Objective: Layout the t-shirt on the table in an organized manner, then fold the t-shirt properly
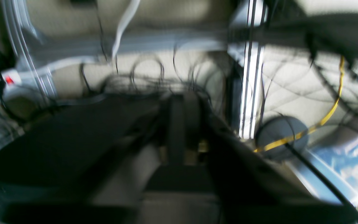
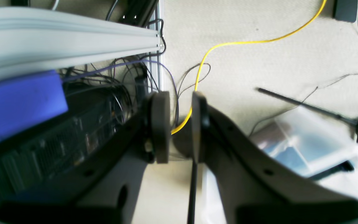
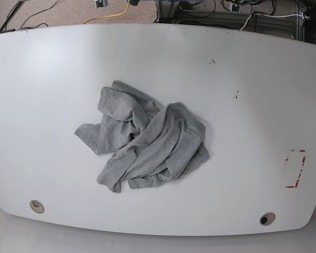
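The grey t-shirt (image 3: 147, 142) lies crumpled in a loose heap at the middle of the white table (image 3: 242, 79), with folds piled over each other. Neither arm shows in the base view. In the right wrist view my right gripper (image 2: 180, 124) hangs over the carpeted floor, its flat pads a narrow gap apart with nothing between them. The left wrist view is smeared by motion. There my left gripper (image 1: 182, 124) points at floor and cables, its dark fingers close together, but the blur hides whether they meet. No cloth is in either gripper.
A red tape rectangle (image 3: 294, 168) marks the table's right side. Two metal grommets (image 3: 37, 206) (image 3: 267, 219) sit near the front edge. On the floor are a yellow cable (image 2: 244, 43), a clear plastic bin (image 2: 306, 140), an aluminium frame post (image 1: 250, 93) and tangled black wires.
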